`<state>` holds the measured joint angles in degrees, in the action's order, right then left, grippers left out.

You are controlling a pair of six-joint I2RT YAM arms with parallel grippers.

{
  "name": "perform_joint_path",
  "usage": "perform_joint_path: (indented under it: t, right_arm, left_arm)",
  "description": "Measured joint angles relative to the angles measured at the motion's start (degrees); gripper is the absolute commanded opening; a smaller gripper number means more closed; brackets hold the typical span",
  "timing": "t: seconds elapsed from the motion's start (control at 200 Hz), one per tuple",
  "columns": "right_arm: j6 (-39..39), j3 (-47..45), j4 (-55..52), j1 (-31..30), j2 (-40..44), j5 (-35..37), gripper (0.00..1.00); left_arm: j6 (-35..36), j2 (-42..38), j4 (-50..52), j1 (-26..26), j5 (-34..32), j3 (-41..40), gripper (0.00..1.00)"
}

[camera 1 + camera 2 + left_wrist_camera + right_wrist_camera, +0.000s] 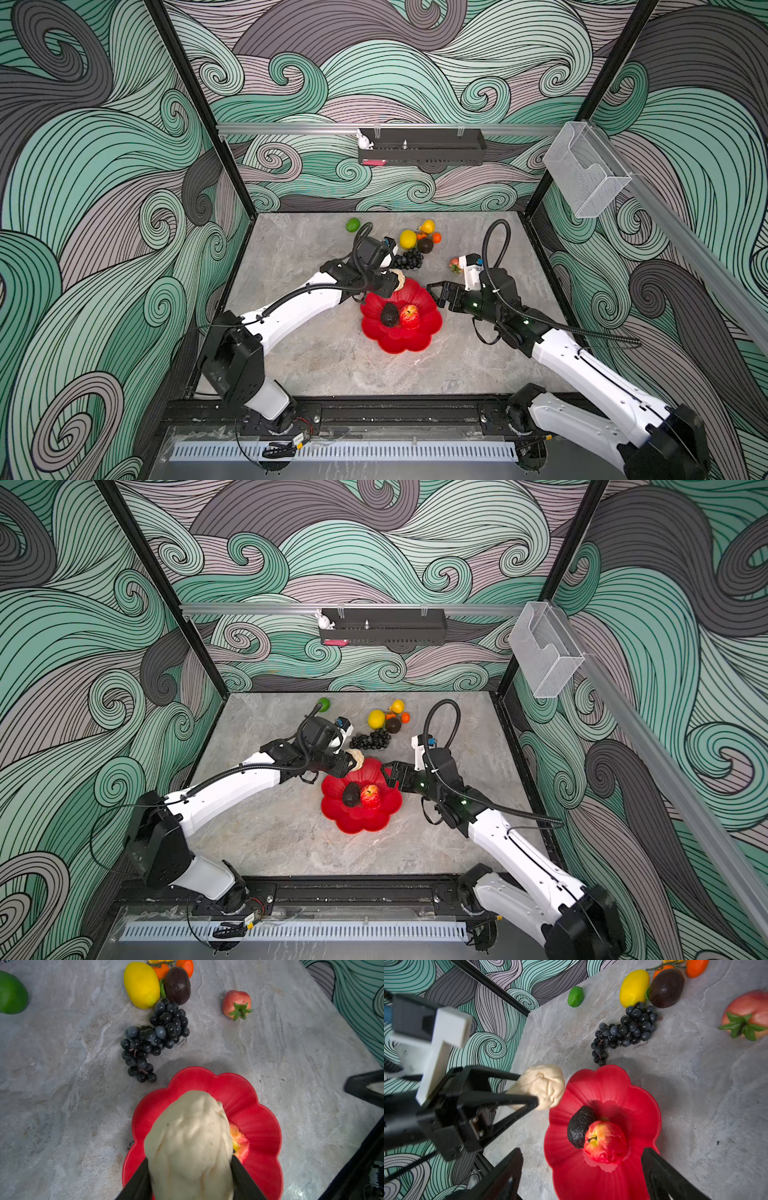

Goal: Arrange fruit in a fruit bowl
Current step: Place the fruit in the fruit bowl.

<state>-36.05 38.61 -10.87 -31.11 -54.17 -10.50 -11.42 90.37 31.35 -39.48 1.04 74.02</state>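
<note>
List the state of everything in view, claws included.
Left claw: shut on pear, at bowl's rim.
Right claw: open, empty.
Fruit bowl: holds avocado and red apple.
Grapes: on table.
Lime: on table.
Lemons, tangerines, mangosteen: clustered on table.
Tomato: on table.

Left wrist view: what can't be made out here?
- Avocado: wholly hidden behind the pear; only the right wrist and top views show it.
- Apple in the bowl: mostly covered by the pear.
- Tangerines: cut off by the frame edge.
- Lime: cut by the frame edge.
- Left end effector: fingers run off the frame edge.
</note>
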Motion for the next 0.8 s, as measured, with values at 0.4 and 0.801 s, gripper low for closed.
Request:
perform_joint_path:
  t: [0.4, 0.801]
  right_arm:
    - [1.01, -9.44, -7.56, 0.00, 10.86, 0.61, 0.90]
    - [1.40, -11.58, -8.74, 0.00, 13.99, 1.53, 0.90]
  left_arm:
    - [0.46, 18.14, 19.80, 0.52, -0.07, 22.49, 0.43]
    - [1.33, 29.83, 30.84, 0.52, 2.21, 34.80, 0.44]
